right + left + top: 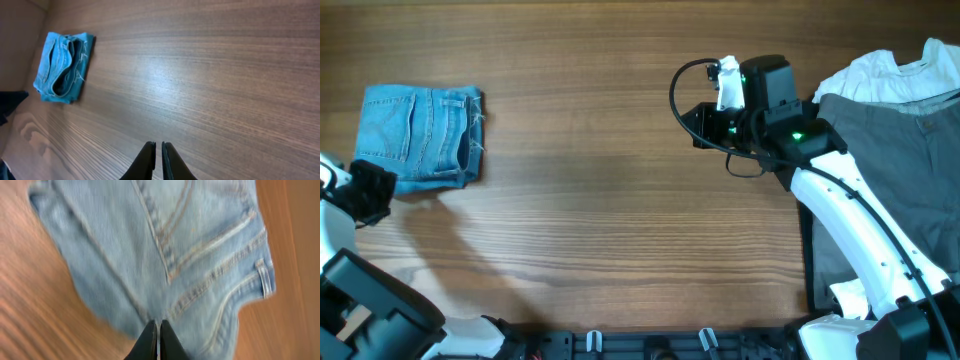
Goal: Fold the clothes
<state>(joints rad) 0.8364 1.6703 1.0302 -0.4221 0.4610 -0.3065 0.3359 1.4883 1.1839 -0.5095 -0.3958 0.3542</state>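
Note:
The light-blue denim jeans (420,135) lie folded into a small rectangle at the table's far left, back pocket stitching up. They fill the blurred left wrist view (165,240) and show far off in the right wrist view (62,67). My left gripper (375,190) is at the jeans' near left corner, its fingers (159,325) pressed together at the denim's edge with no cloth between them. My right gripper (705,125) hovers over bare table right of centre, fingers (158,146) together and empty. Grey trousers (900,160) and a white top (890,75) lie piled at the right.
The pile at the right runs off the table's right edge, with a dark strip (809,260) showing along the left side of the trousers. My right arm (850,220) crosses over this pile. Wooden tabletop (600,220) stretches between the jeans and the pile.

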